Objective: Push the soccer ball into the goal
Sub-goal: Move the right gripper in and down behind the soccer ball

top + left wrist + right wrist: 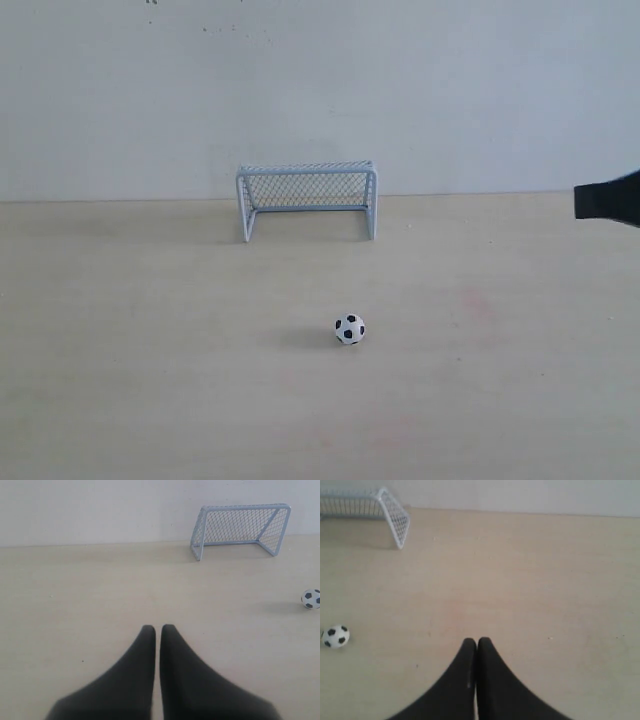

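Note:
The soccer ball (350, 329), tiny and white with black patches, rests on the pale table in front of the goal (307, 199), a little right of its middle. The goal has a white tube frame and mesh netting and stands by the back wall. In the left wrist view the ball (311, 598) and goal (241, 529) lie far from my left gripper (157, 627), which is shut and empty. My right gripper (477, 640) is also shut on nothing, with the ball (335, 636) and goal (365, 509) well off to its side. A dark piece of my arm enters the exterior view at the right edge.
A pale wooden table (150, 350) spreads under everything, ending at a plain white wall (320, 90) just behind the goal. Nothing else stands on it in view.

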### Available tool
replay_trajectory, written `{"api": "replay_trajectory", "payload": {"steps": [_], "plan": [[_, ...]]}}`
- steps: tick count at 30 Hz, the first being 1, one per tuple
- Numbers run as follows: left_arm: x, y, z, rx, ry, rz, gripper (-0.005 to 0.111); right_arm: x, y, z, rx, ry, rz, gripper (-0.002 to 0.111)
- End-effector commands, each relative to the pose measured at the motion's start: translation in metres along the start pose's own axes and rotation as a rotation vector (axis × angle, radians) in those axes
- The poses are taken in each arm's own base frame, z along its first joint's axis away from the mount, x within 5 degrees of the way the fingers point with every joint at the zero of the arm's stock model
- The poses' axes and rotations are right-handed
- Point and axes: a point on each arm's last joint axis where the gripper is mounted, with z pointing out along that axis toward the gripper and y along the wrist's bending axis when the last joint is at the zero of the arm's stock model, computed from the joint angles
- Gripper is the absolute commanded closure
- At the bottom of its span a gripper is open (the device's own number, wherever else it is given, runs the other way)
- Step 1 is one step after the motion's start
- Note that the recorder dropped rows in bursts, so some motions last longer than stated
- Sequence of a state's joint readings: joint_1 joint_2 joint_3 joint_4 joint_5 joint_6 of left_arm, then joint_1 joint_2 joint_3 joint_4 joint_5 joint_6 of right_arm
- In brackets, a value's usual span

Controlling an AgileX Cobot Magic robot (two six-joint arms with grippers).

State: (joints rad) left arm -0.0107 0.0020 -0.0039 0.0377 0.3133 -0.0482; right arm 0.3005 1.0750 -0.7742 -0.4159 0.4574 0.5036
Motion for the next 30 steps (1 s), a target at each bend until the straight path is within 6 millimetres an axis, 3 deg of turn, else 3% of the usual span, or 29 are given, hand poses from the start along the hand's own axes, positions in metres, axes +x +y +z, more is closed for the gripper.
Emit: {"api": "replay_trajectory", "payload": {"steps": [1, 5, 10, 13, 18, 21, 30], "plan": [[0.001, 0.0, 0.0, -0.003, 0.002, 0.007, 0.102, -0.017, 0.021, -0.006, 0.007, 0.203, -0.182, 0.109], [0.001, 0.0, 0.0, -0.003, 0.002, 0.007, 0.102, -0.024, 0.036, -0.014, -0.045, 0.371, -0.287, 0.109], [0.001, 0.0, 0.0, -0.003, 0.002, 0.007, 0.102, -0.031, 0.04, -0.021, -0.093, 0.414, -0.293, 0.109], [0.001, 0.0, 0.0, -0.003, 0.002, 0.007, 0.102, -0.027, 0.039, -0.021, -0.087, 0.475, -0.329, 0.109], [0.001, 0.0, 0.0, -0.003, 0.002, 0.007, 0.102, -0.016, 0.046, -0.012, -0.206, 0.599, -0.561, 0.109], [0.001, 0.0, 0.0, -0.003, 0.002, 0.007, 0.102, -0.011, 0.054, 0.002, -0.299, 0.623, -0.684, 0.109], [0.001, 0.0, 0.0, -0.003, 0.002, 0.007, 0.102, 0.015, 0.082, 0.074, -0.604, 0.636, -1.126, 0.109]]}}
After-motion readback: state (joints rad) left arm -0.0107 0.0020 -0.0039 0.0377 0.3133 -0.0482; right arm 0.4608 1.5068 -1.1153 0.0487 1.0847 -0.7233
